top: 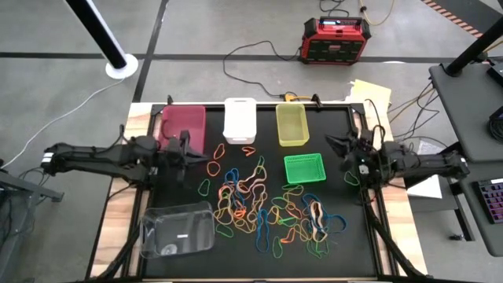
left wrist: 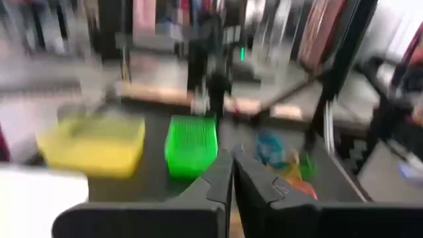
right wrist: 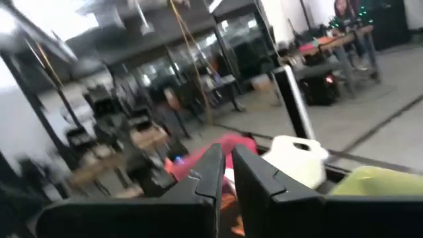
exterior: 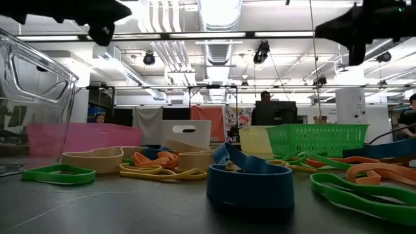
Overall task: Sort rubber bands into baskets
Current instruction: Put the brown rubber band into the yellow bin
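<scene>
Left claw pressed together, nothing in it, up off the black bench just beside the magenta-pink plastic bin. Right claw also pressed together, w/ nothing held, near the small bright green mesh basket. Thin floppy rubber bands in orange, yellow, green, blue & red lie loose in a heap mid-bench. White bin & translucent yellow-green bin along far edge; clear plastic bin at near left corner.
</scene>
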Controlling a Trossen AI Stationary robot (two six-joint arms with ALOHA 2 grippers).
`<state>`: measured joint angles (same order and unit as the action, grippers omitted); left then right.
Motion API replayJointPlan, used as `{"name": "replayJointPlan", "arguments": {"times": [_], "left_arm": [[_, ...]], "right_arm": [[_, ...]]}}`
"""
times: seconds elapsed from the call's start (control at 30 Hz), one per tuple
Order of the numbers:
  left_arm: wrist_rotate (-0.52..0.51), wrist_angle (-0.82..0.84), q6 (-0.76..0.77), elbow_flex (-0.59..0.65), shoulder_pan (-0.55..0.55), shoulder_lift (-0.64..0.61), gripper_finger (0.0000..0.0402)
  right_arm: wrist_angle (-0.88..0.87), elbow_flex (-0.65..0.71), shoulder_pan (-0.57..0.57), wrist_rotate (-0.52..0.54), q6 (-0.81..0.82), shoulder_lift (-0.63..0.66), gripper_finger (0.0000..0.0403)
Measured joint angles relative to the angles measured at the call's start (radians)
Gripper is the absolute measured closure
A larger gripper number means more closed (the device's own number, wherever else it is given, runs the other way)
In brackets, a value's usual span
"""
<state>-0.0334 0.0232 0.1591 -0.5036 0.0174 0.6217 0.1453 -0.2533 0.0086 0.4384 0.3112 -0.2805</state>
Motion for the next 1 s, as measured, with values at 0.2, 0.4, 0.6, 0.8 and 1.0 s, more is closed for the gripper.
{"name": "replayJointPlan", "arguments": {"times": [0.2, 0.4, 0.6, 0.8, 1.0], "left_arm": [[0.0, 0.074, 0.055, -0.04, 0.067, 0.055, 0.0402], [-0.006, 0.041, 0.06, -0.04, 0.083, 0.111, 0.0402], [-0.031, -0.059, 0.08, -0.077, 0.083, 0.195, 0.0402], [-0.033, -0.007, 0.141, -0.141, 0.084, 0.282, 0.0402], [-0.034, 0.073, 0.183, -0.225, 0.084, 0.386, 0.0402]], "right_arm": [[-0.33, -0.224, 0.0, 0.006, -0.002, -0.173, 0.0374], [-0.553, -0.408, 0.0, 0.006, -0.004, -0.354, 0.0374], [-0.623, -0.508, 0.0, 0.004, -0.078, -0.48, 0.0374], [-0.561, -0.559, 0.0, 0.006, -0.103, -0.565, 0.0374], [-0.478, -0.628, 0.0, 0.006, -0.103, -0.65, 0.0374]]}}
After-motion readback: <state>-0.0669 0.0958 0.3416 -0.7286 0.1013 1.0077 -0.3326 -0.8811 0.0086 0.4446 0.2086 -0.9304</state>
